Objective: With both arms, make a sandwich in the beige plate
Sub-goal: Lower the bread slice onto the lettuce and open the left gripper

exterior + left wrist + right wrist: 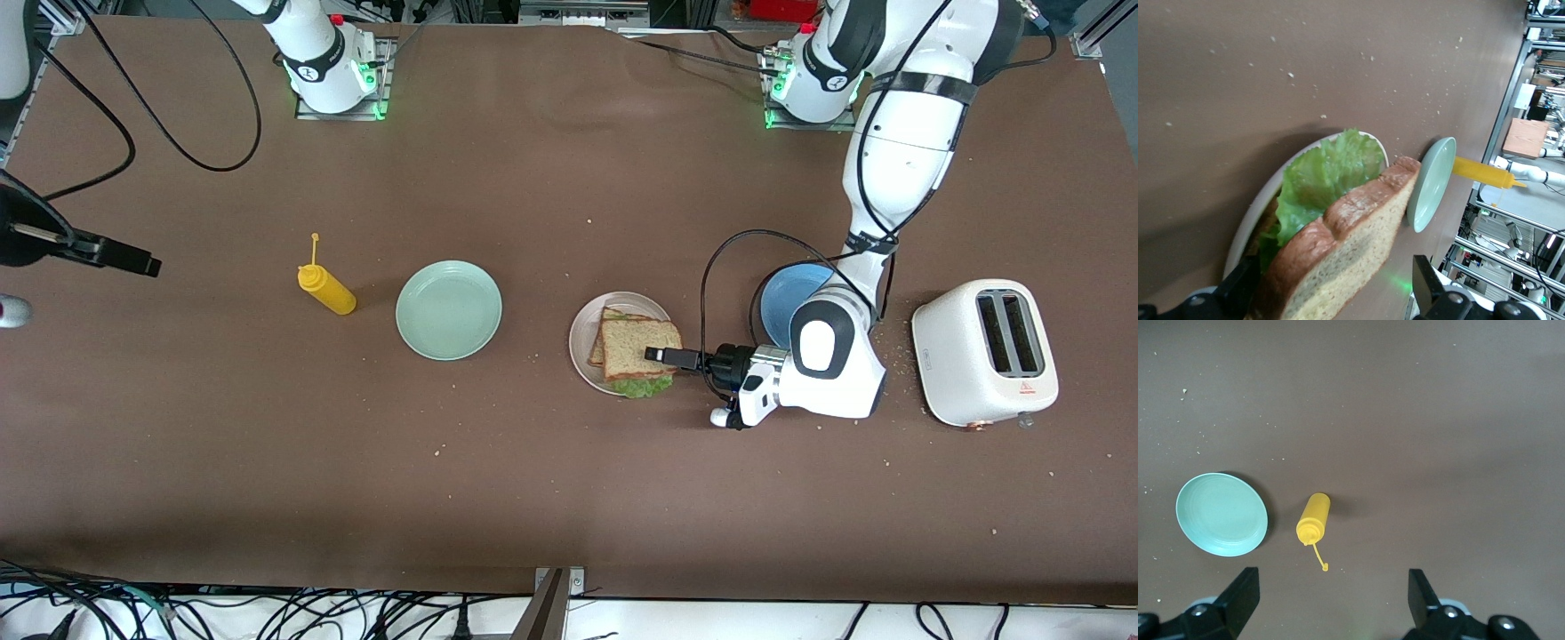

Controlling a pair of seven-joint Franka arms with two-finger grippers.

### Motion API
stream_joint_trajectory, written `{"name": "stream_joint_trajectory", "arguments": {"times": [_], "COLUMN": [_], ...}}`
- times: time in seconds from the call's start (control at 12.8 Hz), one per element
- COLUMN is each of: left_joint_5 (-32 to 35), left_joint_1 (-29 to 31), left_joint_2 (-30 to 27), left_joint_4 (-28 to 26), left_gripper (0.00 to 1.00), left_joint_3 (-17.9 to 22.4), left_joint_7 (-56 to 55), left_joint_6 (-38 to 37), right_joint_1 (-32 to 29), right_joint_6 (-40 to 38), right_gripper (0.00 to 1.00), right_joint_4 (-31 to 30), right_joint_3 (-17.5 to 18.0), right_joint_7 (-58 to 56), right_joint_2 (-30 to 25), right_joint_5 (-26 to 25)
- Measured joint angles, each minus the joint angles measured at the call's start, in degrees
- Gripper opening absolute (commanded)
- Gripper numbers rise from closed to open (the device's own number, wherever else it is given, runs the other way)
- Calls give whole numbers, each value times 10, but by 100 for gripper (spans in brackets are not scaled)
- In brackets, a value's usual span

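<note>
Left wrist view | left claw (1331, 297) wide, astride sandwich (1338, 233) | right claw (1331, 600) wide

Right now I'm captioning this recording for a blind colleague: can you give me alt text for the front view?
A brown-bread sandwich with green lettuce lies on a round beige plate, the left arm's open black tool over its edge. A mint-green plate and yellow squeeze bottle lie toward the right arm's end, where the right tool waits open.

Sandwich (636, 348) on beige plate (582, 342), btwn mint plate (449, 309) & blue plate (787, 298); toaster (985, 352) at left arm's end.
</note>
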Motion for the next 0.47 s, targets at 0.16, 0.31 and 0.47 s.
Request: {"name": "stream_joint_trajectory", "arguments": {"times": [0.16, 0.31, 0.47], "left_joint_5": [13, 13, 18], "left_joint_1": [0, -1, -1], "left_joint_2": [-1, -4, -10], "left_joint_4": [2, 3, 4], "left_gripper": [100, 100, 100], "left_joint_3": [0, 3, 16], "left_joint_7": [-22, -37, -53], "left_joint_6": [8, 13, 14], "right_joint_1": [-11, -12, -14], "right_joint_6": [15, 24, 40], "right_gripper": [98, 98, 98], "right_joint_4": [-5, -5, -12], "right_joint_3": [23, 25, 27], "right_joint_7": [2, 2, 2], "right_joint_2": [0, -5, -9], "right_joint_5": [-8, -8, -8]}}
